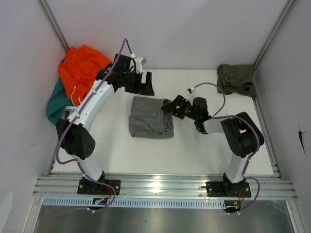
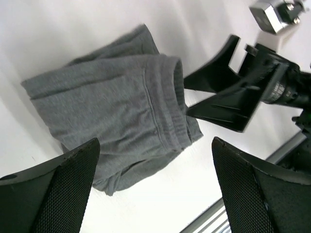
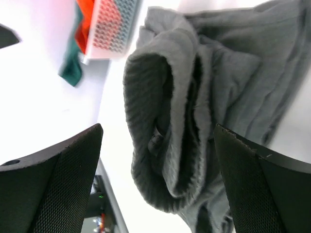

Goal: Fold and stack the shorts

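The grey shorts [image 1: 150, 117] lie folded in the middle of the white table. My left gripper [image 1: 146, 83] hovers just behind them, open, with nothing between its fingers; its wrist view looks down on the grey shorts [image 2: 116, 107] and bare table. My right gripper [image 1: 171, 107] is at their right edge, open. In the right wrist view the rolled waistband edge of the grey shorts [image 3: 165, 131] sits between the wide-apart fingers [image 3: 53, 179], untouched by either pad. The olive green shorts [image 1: 236, 78] lie folded at the back right corner.
An orange garment [image 1: 82, 68] and a teal garment [image 1: 56, 102] are heaped at the back left, off the table's corner. Grey walls close in on both sides. The metal rail [image 1: 160, 184] carrying the arm bases runs along the near edge.
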`<move>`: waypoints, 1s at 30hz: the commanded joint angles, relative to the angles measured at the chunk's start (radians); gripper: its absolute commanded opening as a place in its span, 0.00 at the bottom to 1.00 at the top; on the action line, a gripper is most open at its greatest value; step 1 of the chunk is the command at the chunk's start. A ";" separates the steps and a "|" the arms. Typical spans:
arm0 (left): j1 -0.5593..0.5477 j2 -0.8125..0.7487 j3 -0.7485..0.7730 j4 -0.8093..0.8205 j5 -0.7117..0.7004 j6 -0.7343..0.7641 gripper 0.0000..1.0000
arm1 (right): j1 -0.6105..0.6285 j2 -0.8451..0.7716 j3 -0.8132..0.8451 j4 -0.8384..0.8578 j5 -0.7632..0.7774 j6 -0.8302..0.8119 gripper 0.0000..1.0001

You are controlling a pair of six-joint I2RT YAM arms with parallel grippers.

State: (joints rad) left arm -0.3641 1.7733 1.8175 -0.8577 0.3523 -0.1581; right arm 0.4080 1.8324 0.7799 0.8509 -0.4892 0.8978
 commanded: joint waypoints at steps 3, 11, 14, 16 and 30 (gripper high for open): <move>0.024 -0.083 -0.153 0.118 0.111 0.071 0.97 | 0.090 -0.036 0.198 -0.383 0.167 -0.244 0.81; 0.025 -0.080 -0.293 0.189 0.091 0.111 0.97 | 0.058 0.010 0.208 -0.480 0.239 -0.255 0.18; 0.025 -0.066 -0.319 0.210 0.093 0.130 0.96 | 0.025 0.053 0.191 -0.447 0.206 -0.241 0.03; 0.025 -0.054 -0.346 0.239 0.091 0.141 0.96 | 0.015 0.085 0.211 -0.451 0.201 -0.249 0.02; 0.025 -0.057 -0.449 0.309 0.089 0.155 0.95 | -0.003 0.007 0.262 -0.501 0.184 -0.286 0.66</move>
State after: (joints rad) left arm -0.3470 1.7535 1.3743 -0.5983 0.4290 -0.0273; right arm 0.4080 1.9617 1.0271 0.3817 -0.3172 0.6498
